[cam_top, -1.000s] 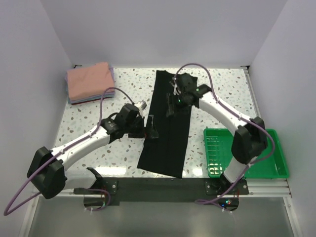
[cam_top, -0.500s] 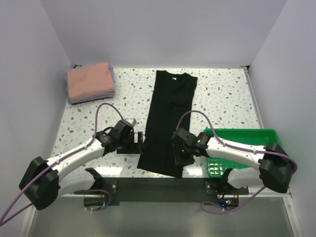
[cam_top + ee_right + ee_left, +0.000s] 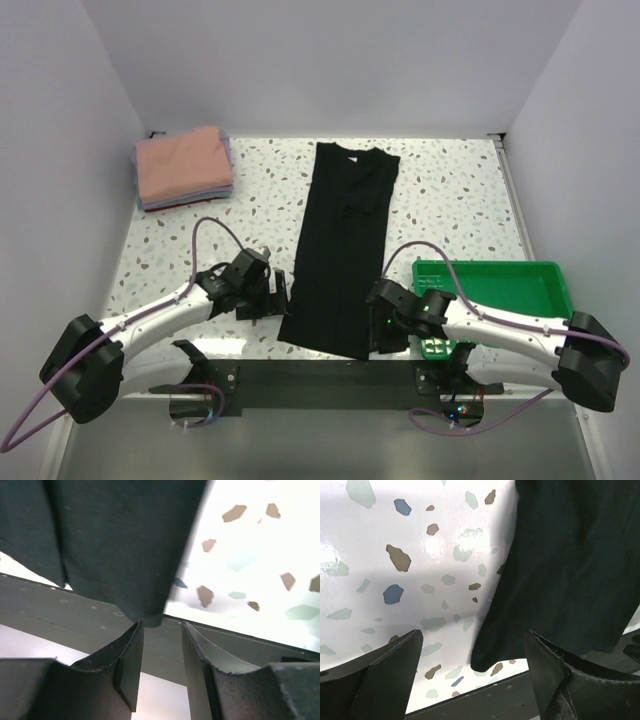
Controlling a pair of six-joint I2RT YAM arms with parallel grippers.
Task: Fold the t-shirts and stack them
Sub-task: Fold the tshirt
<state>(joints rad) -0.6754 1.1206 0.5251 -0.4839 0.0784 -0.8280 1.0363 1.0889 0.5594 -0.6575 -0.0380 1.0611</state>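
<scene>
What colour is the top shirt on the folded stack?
Salmon pink, clearest in the top external view.

Left arm (image 3: pixel 150 315) & right arm (image 3: pixel 500 325): white link shells w/ bulky black joint housings. Thin purple cable (image 3: pixel 207 232) loops off each, more trailing by the bases. Flat black mounting plate (image 3: pixel 320 378) at near table edge, tiny green/red LEDs by rt base. Left gripper (image 3: pixel 474 639) fingers (image 3: pixel 390 675) matte black, wedge-shaped.

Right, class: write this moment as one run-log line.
black shirt: long strip, flat | left pincer: open, by near left corner | right pincer: open, by near right corner | stack: far left
</scene>
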